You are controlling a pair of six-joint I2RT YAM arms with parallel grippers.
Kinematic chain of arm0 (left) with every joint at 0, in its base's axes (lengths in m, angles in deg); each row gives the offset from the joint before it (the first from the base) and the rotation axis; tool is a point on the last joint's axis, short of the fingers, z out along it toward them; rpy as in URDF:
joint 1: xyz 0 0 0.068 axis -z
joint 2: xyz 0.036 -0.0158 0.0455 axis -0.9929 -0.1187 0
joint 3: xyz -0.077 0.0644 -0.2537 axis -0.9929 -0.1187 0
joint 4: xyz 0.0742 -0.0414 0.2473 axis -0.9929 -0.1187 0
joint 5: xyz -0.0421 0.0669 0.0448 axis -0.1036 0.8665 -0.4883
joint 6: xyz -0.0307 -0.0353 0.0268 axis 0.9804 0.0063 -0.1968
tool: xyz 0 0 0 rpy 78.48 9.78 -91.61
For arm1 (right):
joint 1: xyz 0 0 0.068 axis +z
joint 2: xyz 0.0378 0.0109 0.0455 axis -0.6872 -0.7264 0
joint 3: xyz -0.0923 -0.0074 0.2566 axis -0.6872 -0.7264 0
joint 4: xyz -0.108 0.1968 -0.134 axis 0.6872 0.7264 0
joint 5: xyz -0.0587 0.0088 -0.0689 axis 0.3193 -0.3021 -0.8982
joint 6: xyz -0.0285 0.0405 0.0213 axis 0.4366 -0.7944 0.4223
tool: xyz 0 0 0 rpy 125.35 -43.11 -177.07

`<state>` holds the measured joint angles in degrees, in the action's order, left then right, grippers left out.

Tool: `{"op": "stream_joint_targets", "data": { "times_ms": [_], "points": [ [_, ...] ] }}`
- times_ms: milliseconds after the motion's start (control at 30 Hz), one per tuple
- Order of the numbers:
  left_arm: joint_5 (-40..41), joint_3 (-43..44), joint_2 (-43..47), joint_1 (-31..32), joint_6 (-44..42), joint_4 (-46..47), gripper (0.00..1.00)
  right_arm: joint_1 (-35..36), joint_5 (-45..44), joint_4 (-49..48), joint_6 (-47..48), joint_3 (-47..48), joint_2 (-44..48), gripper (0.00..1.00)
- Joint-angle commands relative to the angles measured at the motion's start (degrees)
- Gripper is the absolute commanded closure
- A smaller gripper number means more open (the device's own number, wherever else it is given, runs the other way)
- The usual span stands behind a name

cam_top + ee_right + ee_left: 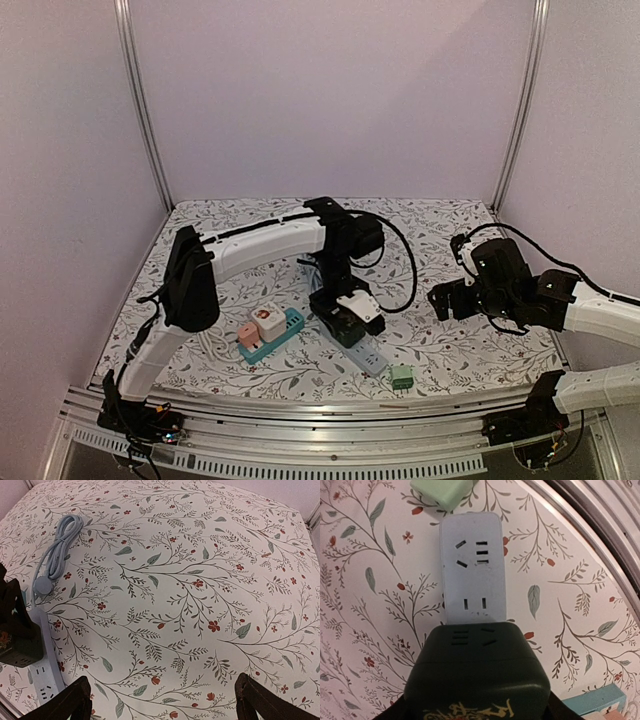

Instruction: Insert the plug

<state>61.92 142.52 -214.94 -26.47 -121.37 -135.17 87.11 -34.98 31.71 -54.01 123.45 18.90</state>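
Note:
The plug is a dark green cube adapter (pixel 477 675) with gold print and sockets on its top. It fills the bottom of the left wrist view. My left gripper (pixel 345 305) is shut on the plug and holds it over the middle of the white power strip (pixel 472 567). That part of the strip is covered, so I cannot tell whether the pins are seated. From above, the plug (pixel 343 325) sits on the strip (pixel 370 357) at table centre. My right gripper (pixel 167 705) hangs open over bare cloth to the right, its fingertips (pixel 75 700) wide apart and holding nothing.
A teal power strip (pixel 272 336) carrying a pink and a white plug lies left of the white one. A small green block (pixel 402 376) sits by the white strip's near end. The strip's coiled cable (pixel 57 545) lies behind. Black arm cables loop over the floral cloth (pixel 450 350).

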Motion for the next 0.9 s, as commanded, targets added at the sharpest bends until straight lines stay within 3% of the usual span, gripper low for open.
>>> {"op": "stream_joint_targets", "data": {
  "times_ms": [0, 500, 867],
  "points": [
    [4.02, 1.43, -5.43, 2.16, 0.96, -1.50, 1.00, -0.26, 0.29, -0.96, 0.27, -0.53, -0.66, 0.01],
    [6.31, 3.07, -8.78, 3.19, 0.81, -2.64, 1.00, -0.32, 0.45, -1.22, 0.37, -0.58, -0.75, 0.01],
    [3.12, 1.63, -10.27, 2.28, 2.06, -1.33, 1.00, -0.17, 0.79, -1.38, 0.58, -0.58, -0.84, 0.01]
  ]
}}
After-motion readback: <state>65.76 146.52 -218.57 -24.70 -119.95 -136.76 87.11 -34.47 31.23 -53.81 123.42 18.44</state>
